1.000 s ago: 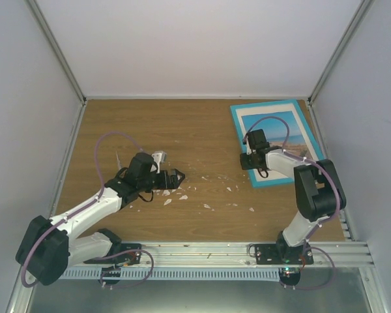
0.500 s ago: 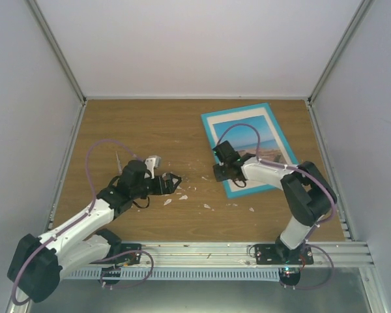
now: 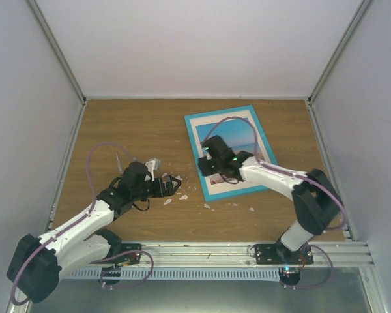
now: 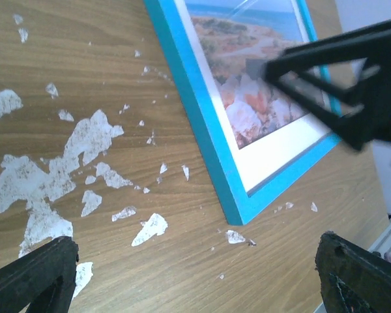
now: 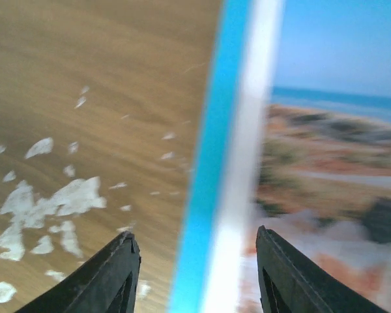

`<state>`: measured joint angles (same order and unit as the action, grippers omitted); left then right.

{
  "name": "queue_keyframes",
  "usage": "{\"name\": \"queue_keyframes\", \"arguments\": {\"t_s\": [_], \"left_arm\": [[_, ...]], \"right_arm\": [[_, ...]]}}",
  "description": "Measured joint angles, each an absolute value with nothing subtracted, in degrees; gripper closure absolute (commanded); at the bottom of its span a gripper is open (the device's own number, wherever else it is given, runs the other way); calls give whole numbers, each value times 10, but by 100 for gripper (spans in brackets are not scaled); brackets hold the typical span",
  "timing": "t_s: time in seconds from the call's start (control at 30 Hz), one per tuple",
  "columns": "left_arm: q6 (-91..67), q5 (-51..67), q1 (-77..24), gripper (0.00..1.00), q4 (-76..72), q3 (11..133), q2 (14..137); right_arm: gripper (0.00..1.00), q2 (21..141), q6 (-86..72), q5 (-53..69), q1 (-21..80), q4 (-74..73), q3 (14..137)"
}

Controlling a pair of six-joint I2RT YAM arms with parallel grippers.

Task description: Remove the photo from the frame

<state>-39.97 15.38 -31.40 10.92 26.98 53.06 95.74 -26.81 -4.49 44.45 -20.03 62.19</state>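
Observation:
The frame point(image 3: 220, 113), turquoise side up, lies flat right of the table's middle. The photo point(image 3: 233, 139), a beach scene, sits inside it behind a white mat. My right gripper point(image 3: 204, 168) hangs over the frame's left edge, open, its jaws astride the blue rail point(image 5: 215, 163) and mat with the photo point(image 5: 339, 150) to their right. My left gripper point(image 3: 177, 186) hovers above the table just left of the frame's near corner point(image 4: 244, 208), wide open and holding nothing. In the left wrist view, the right gripper's fingers point(image 4: 339, 85) cover part of the photo point(image 4: 241, 104).
White flecks point(image 3: 182, 193) litter the wooden table point(image 3: 130, 130) between the two grippers, with larger scraped patches point(image 4: 72, 156) under my left wrist. Grey walls enclose the table on three sides. A metal rail point(image 3: 208, 251) runs along the near edge.
The frame has slid left toward the table's middle and turned a little, together with my right gripper. The right jaws now stand wider. My left arm has pulled back slightly.

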Motion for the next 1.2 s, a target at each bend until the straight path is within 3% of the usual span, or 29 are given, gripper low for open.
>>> {"name": "queue_keyframes", "arguments": {"t_s": [0.13, 0.33, 0.6, 0.93, 1.2], "left_arm": [[-407, 155, -325, 2, 104, 272, 576], [-409, 156, -345, 3, 89, 306, 684], [-405, 156, -362, 3, 54, 382, 801], [-396, 167, -377, 4, 20, 439, 919], [-370, 153, -377, 6, 28, 458, 946]], "right_arm": [[40, 862, -246, -35, 347, -197, 567], [24, 767, -198, 20, 116, -188, 481], [9, 818, -168, 122, -66, -144, 465], [4, 930, -144, 180, -89, -114, 462], [4, 908, -133, 199, -31, -68, 411]]}}
